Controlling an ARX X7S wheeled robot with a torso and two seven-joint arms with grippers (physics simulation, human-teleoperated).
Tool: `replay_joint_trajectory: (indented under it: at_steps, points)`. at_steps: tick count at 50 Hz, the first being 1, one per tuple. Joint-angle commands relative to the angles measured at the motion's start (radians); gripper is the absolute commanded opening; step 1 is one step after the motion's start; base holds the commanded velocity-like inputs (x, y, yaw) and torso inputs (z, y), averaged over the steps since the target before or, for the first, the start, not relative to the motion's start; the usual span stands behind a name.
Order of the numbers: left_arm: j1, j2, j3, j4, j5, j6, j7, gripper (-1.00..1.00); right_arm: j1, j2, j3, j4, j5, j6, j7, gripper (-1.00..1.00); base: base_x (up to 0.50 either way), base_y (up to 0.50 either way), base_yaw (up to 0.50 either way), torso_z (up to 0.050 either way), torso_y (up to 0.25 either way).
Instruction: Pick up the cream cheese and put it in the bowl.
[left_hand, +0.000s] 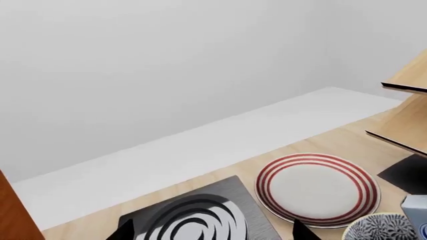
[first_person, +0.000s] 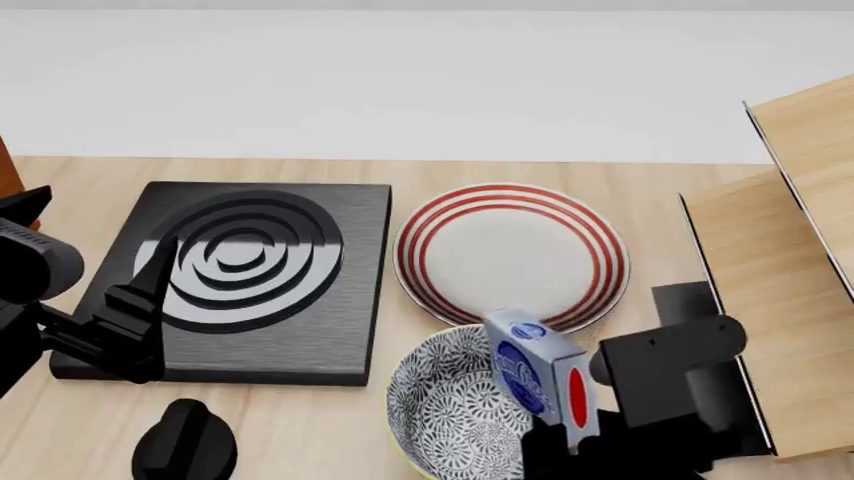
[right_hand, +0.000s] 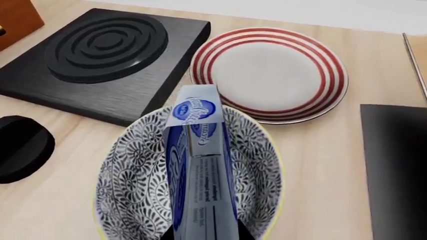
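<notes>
Your head camera looks forward and down on the wooden table, taking in the black stove slab, the red-ringed plate at centre and the patterned bowl at the lower edge. Your right wrist camera sits close above that bowl, angled down, with the same plate and slab beyond. Your left wrist camera faces mostly the pale wall, catching plate, slab and bowl rim along its lower edge.

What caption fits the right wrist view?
Cream cheese box held on end over the patterned bowl, beside the red-ringed plate.
</notes>
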Motion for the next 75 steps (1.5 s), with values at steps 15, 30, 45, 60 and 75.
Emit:
replay_joint_trajectory:
  at_steps: [15, 30, 45, 60, 75]
  points:
    - [0.010, -0.006, 0.006, -0.020, 0.016, 0.023, 0.006, 1.00, 0.062, -0.057, -0.053, 0.073, -0.046, 0.018, -0.014, -1.00, 0.00, 0.00, 0.00, 0.000, 0.000]
    - [0.022, -0.015, 0.004, -0.008, 0.013, 0.028, 0.004, 1.00, 0.113, -0.105, -0.078, 0.164, -0.066, 0.050, 0.016, -1.00, 0.00, 0.00, 0.00, 0.001, 0.001]
    - [0.021, -0.013, 0.006, -0.022, 0.014, 0.036, 0.008, 1.00, 0.139, -0.133, -0.123, 0.216, -0.087, 0.077, 0.020, -1.00, 0.00, 0.00, 0.00, 0.000, 0.001]
    - [0.024, -0.010, 0.016, -0.042, 0.025, 0.052, 0.019, 1.00, 0.150, -0.151, -0.157, 0.240, -0.105, 0.073, 0.004, -1.00, 0.00, 0.00, 0.00, 0.000, 0.001]
    - [0.031, -0.012, 0.021, -0.051, 0.032, 0.063, 0.022, 1.00, 0.154, -0.152, -0.157, 0.240, -0.108, 0.066, 0.012, -1.00, 0.00, 0.00, 0.00, 0.000, 0.000]
